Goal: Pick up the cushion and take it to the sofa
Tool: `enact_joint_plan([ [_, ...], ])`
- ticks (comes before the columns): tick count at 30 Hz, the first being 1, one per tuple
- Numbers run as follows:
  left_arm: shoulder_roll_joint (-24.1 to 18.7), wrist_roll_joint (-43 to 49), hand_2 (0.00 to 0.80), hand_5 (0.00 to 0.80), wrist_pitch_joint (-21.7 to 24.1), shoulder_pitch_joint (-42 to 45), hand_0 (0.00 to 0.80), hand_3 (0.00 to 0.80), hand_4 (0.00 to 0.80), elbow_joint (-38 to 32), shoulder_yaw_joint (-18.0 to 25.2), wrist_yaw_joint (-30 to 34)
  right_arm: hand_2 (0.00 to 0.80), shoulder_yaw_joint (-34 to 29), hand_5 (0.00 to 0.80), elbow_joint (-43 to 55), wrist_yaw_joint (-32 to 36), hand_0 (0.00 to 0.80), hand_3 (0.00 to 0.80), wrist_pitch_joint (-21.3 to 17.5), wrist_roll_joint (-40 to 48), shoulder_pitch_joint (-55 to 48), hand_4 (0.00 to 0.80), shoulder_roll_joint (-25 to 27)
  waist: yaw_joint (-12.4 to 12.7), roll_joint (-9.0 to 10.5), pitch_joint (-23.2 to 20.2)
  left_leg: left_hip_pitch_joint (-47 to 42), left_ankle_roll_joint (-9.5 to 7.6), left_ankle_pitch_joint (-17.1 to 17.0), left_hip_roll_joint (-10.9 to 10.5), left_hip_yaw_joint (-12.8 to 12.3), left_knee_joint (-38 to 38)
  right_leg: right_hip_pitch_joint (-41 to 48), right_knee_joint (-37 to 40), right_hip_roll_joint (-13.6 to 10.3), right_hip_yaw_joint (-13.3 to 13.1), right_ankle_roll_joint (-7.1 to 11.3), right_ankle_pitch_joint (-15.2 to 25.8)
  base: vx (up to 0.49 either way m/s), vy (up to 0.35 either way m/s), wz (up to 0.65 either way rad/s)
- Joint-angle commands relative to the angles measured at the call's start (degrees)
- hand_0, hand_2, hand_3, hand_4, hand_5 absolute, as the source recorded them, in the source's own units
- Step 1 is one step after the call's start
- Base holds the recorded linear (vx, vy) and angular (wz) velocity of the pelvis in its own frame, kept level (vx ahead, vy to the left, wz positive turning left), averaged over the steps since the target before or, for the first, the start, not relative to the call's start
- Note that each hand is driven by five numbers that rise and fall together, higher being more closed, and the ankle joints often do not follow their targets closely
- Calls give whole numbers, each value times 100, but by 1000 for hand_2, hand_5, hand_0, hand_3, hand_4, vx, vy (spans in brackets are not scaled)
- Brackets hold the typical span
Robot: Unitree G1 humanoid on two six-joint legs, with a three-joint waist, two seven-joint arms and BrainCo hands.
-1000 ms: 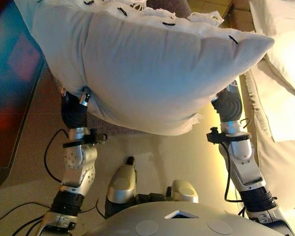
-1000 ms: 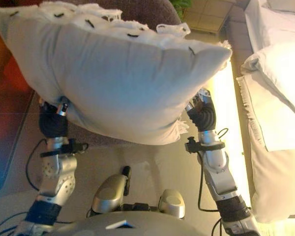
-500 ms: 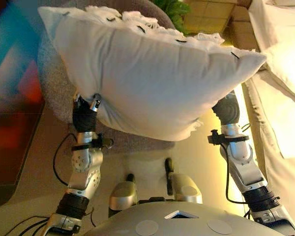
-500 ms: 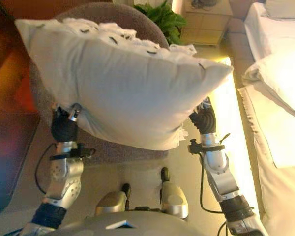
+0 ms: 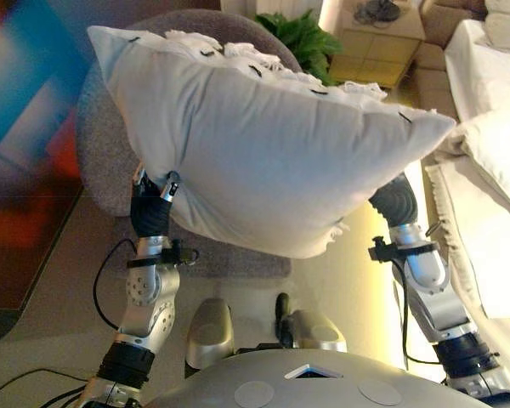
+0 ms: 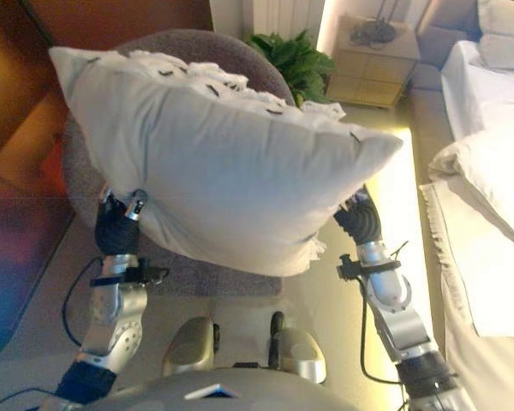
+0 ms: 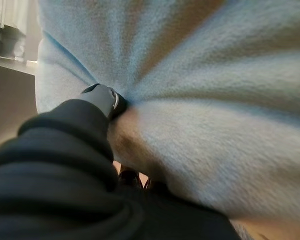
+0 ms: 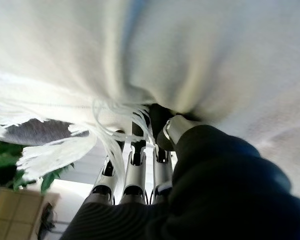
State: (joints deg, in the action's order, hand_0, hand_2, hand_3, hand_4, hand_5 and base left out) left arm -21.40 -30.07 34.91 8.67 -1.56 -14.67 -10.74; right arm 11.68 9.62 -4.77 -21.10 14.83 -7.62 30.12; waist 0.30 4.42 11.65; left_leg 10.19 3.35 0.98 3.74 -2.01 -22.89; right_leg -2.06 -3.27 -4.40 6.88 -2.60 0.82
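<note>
Left eye view: large white cushion point(image 5: 263, 144) held up in the air between both hands, filling the middle of the scene; fringe and small dark ties along its upper edge. Left hand point(image 5: 152, 208) presses into the cushion's lower left side, right hand point(image 5: 394, 201) into its lower right side near the corner. Left wrist view: thumb point(image 7: 103, 98) dug into the fabric, puckering it into folds; the other fingers are buried in the cloth, so whether that hand is clenched on it or flat against it cannot be told. Right wrist view: fingers point(image 8: 134, 172) run straight along the cushion's underside among the fringe strands, thumb point(image 8: 171, 129) pushed into the fabric, so this hand is gripping the cushion between thumb and fingers. Grey round-backed armchair point(image 5: 102, 161) directly behind and below the cushion. Green potted plant point(image 6: 293, 58) and wooden bedside cabinet point(image 6: 370, 64) beyond it. White bed point(image 6: 497, 205) with pillows along the robot's right.
</note>
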Motion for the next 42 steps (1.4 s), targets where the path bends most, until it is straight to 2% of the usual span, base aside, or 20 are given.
enact_joint_plan([
  [1,-28,270,800,800,460,-391,800,800,800,-979,-123,132,800,-10,800,728,-33,800,800,-386,52,265,800,97,64,68,-84,-91,90,-648,-76,105,1036,781,749,-22,-313,537,90,311,108,53],
  [2,32,316,800,800,439,-418,800,800,800,-933,-154,98,800,12,800,736,-26,800,800,-350,59,285,800,81,137,20,-76,25,173,-865,-58,301,1530,868,756,14,-334,540,3,295,113,54],
  [4,100,350,800,800,420,-408,800,800,800,-877,-161,98,800,19,800,746,24,800,800,-302,91,272,800,65,182,-1,-80,56,223,-938,-21,379,1738,972,763,-1,-299,543,-112,307,152,33],
  [8,103,306,800,800,354,-308,800,800,800,-918,-105,173,800,-69,800,738,183,800,800,-236,171,116,800,29,123,-64,-199,-434,100,-366,4,194,2155,949,628,-148,-83,641,-241,305,211,-29],
  [11,34,465,800,800,284,-358,800,800,800,-890,-146,72,800,-45,800,707,115,800,800,-230,250,63,800,-108,120,-64,-249,-620,-46,-163,-58,110,2185,894,261,-217,-7,729,-434,269,186,-14],
  [13,-88,538,800,800,251,-484,800,800,800,-784,-185,51,800,69,800,606,-66,800,800,-299,249,151,800,-257,176,-49,-173,-572,-190,-57,-112,88,2053,671,-447,-262,77,814,-587,164,107,11],
  [16,-190,581,800,800,128,-675,800,800,800,-570,-177,34,800,310,800,442,-378,800,800,-239,123,435,800,-448,228,-41,-7,-597,-266,40,-126,59,1957,109,-1165,-319,152,954,-490,104,40,8],
  [18,-256,540,800,800,4,-904,800,800,800,-463,-156,33,800,474,800,265,-583,800,800,-230,92,697,800,-548,244,-61,122,-621,-234,63,-118,83,1983,-100,-923,-273,126,899,-508,27,-2,2],
  [21,-303,604,800,800,8,-1265,800,800,800,-413,-243,-36,800,625,800,-77,-863,800,800,-344,-91,1119,800,-639,208,-116,403,-496,-264,96,-207,110,1984,-371,-575,-235,-93,868,-351,-80,-23,-2],
  [25,-188,838,800,800,-2,-1778,800,800,800,-189,-542,-306,800,772,800,-668,-1241,800,800,-397,-211,1803,800,-729,287,-67,643,-208,-322,76,-347,179,1967,-305,-78,-266,-90,831,-136,-68,-96,18],
  [30,17,1073,800,800,-79,-2443,800,800,800,358,-826,-621,800,912,800,-1227,-1355,800,800,-231,-181,2517,800,-767,282,-23,724,77,-246,36,-377,201,1931,-207,330,-254,-103,783,-48,-27,-64,1],
  [36,349,1014,800,800,-396,-3210,800,800,800,1215,-969,-952,800,1048,800,-2030,-1289,800,800,-42,77,3308,800,-928,253,-23,831,298,-138,-7,-355,251,1887,-226,484,-257,-108,756,-35,-7,-35,-3],
  [38,656,1098,800,800,-514,-3788,800,800,800,1858,-1042,-1324,800,1145,800,-2634,-1379,800,800,63,205,3944,800,-1142,245,15,902,448,-93,-19,-347,293,1860,-310,524,-251,-103,757,-26,-41,-68,1],
  [42,932,1207,800,800,-611,-4589,800,800,800,2671,-1020,-1589,800,1190,800,-3390,-1439,800,800,123,458,4803,800,-1210,234,5,1038,704,-52,-73,-336,337,1858,-591,502,-241,-88,757,5,-58,-32,2],
])
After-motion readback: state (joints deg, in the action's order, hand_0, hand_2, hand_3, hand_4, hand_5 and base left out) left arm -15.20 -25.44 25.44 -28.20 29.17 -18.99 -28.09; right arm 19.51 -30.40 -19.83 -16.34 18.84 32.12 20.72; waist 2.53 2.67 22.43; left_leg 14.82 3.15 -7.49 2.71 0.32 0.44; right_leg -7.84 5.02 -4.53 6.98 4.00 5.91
